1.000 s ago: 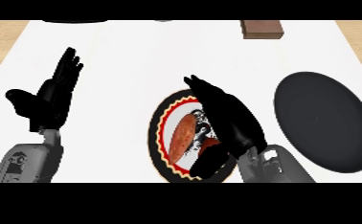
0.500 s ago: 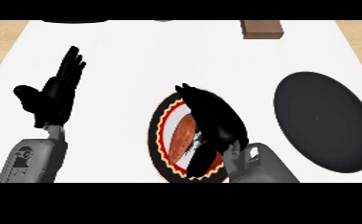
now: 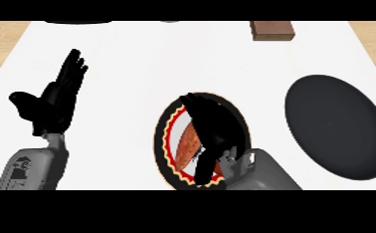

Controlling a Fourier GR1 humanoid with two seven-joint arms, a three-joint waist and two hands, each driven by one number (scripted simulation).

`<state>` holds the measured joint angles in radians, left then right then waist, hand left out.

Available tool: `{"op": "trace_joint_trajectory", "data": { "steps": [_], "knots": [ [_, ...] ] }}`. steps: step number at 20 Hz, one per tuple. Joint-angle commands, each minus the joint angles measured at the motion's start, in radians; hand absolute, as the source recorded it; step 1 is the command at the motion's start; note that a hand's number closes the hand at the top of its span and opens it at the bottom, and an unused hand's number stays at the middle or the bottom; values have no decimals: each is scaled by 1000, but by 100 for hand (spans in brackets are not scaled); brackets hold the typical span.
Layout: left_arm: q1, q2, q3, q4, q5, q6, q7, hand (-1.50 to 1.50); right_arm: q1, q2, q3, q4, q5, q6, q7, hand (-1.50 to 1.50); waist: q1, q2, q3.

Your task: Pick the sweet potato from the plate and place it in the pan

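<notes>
Sweet potato point(image 3: 188, 140) lies on the plate point(image 3: 163, 142), left of the pan point(image 3: 332, 125). Right hand point(image 3: 214, 127) covers it, fingers extended over it. Left hand point(image 3: 53, 103) rests open, left of the plate.

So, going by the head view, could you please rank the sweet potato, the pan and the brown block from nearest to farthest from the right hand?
1. Sweet potato: on the plate, directly under the right hand, partly hidden by it.
2. Pan: on the counter to the hand's right, apart from the plate.
3. Brown block: at the counter's far edge, up and to the right.
</notes>
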<state>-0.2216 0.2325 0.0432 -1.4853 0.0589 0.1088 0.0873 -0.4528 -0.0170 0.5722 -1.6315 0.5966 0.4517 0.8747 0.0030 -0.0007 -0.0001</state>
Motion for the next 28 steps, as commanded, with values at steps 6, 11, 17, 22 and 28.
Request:
{"op": "trace_joint_trajectory", "data": {
  "steps": [6,11,17,22,28],
  "knots": [
    [-20,-22,12,-6,-23,0,25,0,2,17,71,126,11,-32,-4,-150,0,0,0],
    [54,-37,23,23,-20,-38,-74,0,-59,17,-3,223,26,8,-67,-150,2,1,0],
    [-12,-52,20,42,-62,-9,-31,0,-41,17,45,289,23,-53,-88,-150,1,1,0],
    [45,-32,48,-14,-31,-60,-27,0,-23,17,59,312,18,-46,-104,-150,2,0,0],
    [7,-33,56,63,-42,-67,-68,0,-90,17,146,378,-11,-101,-223,150,4,2,0]
  ]
}}
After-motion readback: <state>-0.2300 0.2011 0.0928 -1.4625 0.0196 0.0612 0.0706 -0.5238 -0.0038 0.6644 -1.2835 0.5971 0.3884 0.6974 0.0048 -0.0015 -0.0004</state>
